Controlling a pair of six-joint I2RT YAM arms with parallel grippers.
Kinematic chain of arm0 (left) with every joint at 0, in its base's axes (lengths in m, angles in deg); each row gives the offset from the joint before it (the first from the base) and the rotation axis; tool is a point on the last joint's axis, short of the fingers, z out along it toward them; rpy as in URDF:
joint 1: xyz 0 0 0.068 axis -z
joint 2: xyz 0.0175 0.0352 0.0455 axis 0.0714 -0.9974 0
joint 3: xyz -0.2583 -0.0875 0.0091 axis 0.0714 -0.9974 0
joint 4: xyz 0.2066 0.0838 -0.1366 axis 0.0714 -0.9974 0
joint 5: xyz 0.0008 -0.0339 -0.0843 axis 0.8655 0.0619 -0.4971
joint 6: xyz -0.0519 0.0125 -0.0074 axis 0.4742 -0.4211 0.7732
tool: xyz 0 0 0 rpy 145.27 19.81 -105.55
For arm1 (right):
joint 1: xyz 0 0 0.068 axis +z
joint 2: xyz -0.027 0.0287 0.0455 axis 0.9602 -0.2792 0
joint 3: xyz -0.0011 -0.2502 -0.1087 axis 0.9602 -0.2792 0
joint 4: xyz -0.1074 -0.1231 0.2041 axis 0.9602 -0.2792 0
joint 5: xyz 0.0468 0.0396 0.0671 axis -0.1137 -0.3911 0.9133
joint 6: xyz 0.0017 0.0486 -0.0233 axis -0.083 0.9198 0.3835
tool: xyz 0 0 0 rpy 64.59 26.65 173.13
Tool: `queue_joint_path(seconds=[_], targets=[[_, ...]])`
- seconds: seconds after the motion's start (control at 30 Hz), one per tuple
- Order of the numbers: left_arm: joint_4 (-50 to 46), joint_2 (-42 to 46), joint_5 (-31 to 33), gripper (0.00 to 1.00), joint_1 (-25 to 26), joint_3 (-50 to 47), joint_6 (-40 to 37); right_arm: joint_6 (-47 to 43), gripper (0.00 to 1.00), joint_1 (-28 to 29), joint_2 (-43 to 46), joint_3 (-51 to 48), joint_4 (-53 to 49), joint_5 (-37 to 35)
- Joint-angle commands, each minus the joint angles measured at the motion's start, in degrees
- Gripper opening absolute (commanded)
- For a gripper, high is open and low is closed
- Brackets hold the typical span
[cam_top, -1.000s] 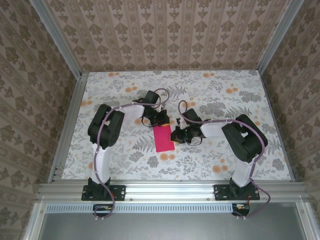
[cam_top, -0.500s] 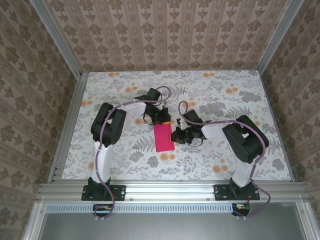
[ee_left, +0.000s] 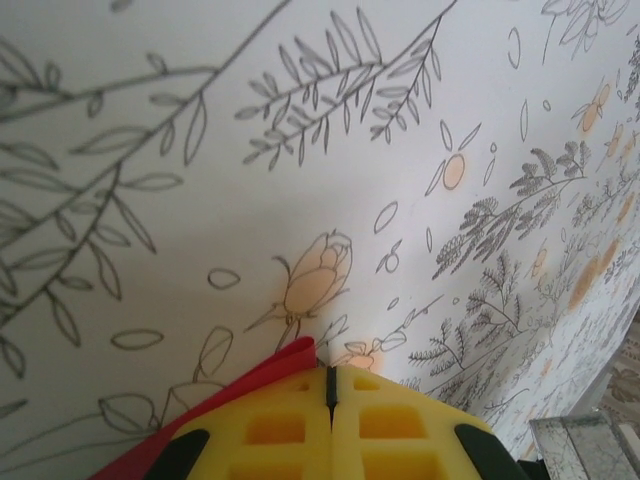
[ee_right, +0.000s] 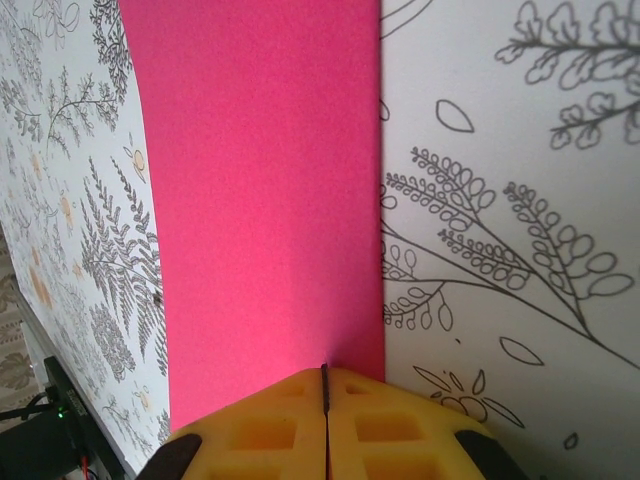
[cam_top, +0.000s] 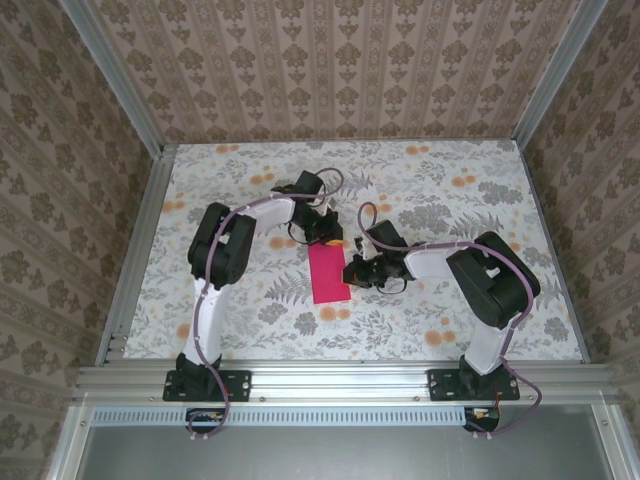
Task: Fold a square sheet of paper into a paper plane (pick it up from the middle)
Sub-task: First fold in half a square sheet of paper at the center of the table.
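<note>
Top external: flowered tablecloth point(cam_top: 450, 320) across the table. Left arm point(cam_top: 218, 245) bent at the elbow, forearm reaching right; right arm point(cam_top: 495, 275) bent likewise, forearm reaching left. Between them, mid-table, pink sheet of paper point(cam_top: 328, 275), lying flat as a narrow strip. Left gripper point(cam_top: 325, 232) at its far end, yellow pads pressed together over a corner. Right gripper point(cam_top: 352, 272) at its right edge, pads closed tight too.

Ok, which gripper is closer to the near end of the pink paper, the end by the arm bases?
Right. The right gripper sits about midway along the right long edge of the pink paper; the left gripper is at its far end.
</note>
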Motion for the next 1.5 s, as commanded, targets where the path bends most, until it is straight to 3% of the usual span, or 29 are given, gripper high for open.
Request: queue_joint_path(seconds=[0.0, 0.33, 0.53, 0.7, 1.13, 1.47], targets=[[2.9, -2.8, 5.9, 0.06, -2.6, 3.4, -2.7, -1.3, 0.08, 0.7, -2.1, -4.5, -14.2, -1.9], [0.9, -1.5, 5.1, 0.07, -3.5, 6.7, -4.2, -0.8, 0.09, 0.7, -1.6, -3.9, -13.8, -2.2], [3.8, 6.6, 4.2, 0.08, -2.7, -0.3, -3.5, 0.8, 0.10, 0.7, -0.7, -2.6, -12.1, -1.4], [5.9, 10.3, 3.2, 0.08, 0.8, -5.7, -3.0, 3.5, 0.13, 0.1, 2.0, -0.3, -8.5, 0.9], [5.6, 5.7, 4.0, 0.07, 3.1, -4.4, -2.5, 3.5, 0.19, -2.7, 4.6, 3.3, -8.2, -2.8], [5.7, 2.0, 2.9, 0.06, 3.4, -0.4, -1.5, 6.2, 0.14, -4.8, 3.8, 3.6, -4.0, -5.0]])
